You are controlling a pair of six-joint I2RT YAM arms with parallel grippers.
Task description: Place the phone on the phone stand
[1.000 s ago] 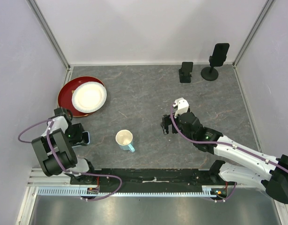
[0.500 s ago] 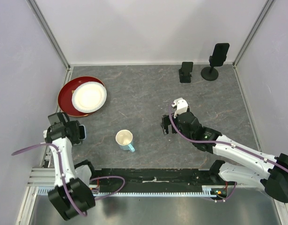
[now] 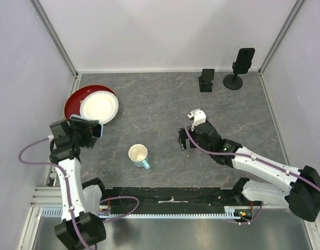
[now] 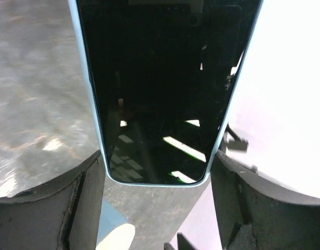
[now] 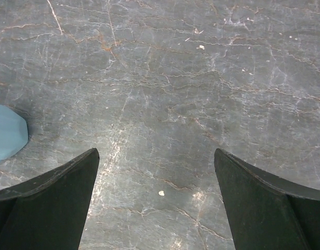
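Left gripper is clamped on the phone, held off the table at nine o'clock (pickup looks done). Carry and placement are left: the phone stand sits well apart at one o'clock. Right gripper hangs spread, carrying nothing.

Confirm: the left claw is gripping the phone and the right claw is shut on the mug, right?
No. The left claw grips the phone, but the right wrist view shows the right claw open and empty above the table; the mug stands apart.
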